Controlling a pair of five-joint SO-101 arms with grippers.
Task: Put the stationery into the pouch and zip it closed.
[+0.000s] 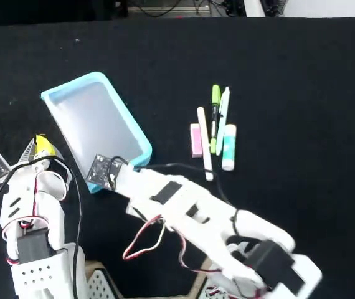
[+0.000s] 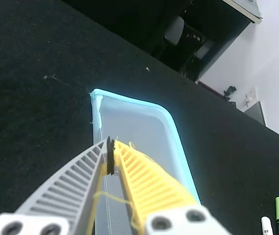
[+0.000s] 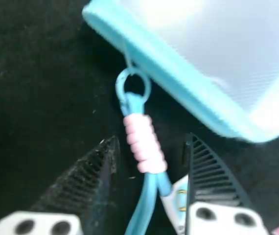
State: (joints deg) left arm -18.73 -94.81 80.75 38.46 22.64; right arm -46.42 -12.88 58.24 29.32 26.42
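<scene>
At the pouch's (image 1: 93, 121) near corner, the right arm (image 1: 184, 205) reaches across. The right jaws are released, one on each side of the zip pull (image 3: 144, 144). The pull is a blue cord with pink beads, hung from a ring (image 3: 132, 88) at the rim. Neither jaw seems to touch it.

The pouch lies flat on the black surface (image 1: 289, 75), and its blue rim looks zipped where it can be seen. The stationery (image 1: 213, 128) lies in a row well apart from it, none of it inside. The left arm (image 1: 31, 212) sits beside the pouch's other long edge, and the left jaws are clenched on nothing.

The step in hand looks to be taking the pull so the zip can be opened. The right jaws should close on the beaded part, which gives more to bite than the thin cord. The pull should then run low along the line of the rim, not upward, since so light a pouch would likely slide or lift. The left jaws pressing down on the pouch would steady it. The main risk is the cord slipping out.
</scene>
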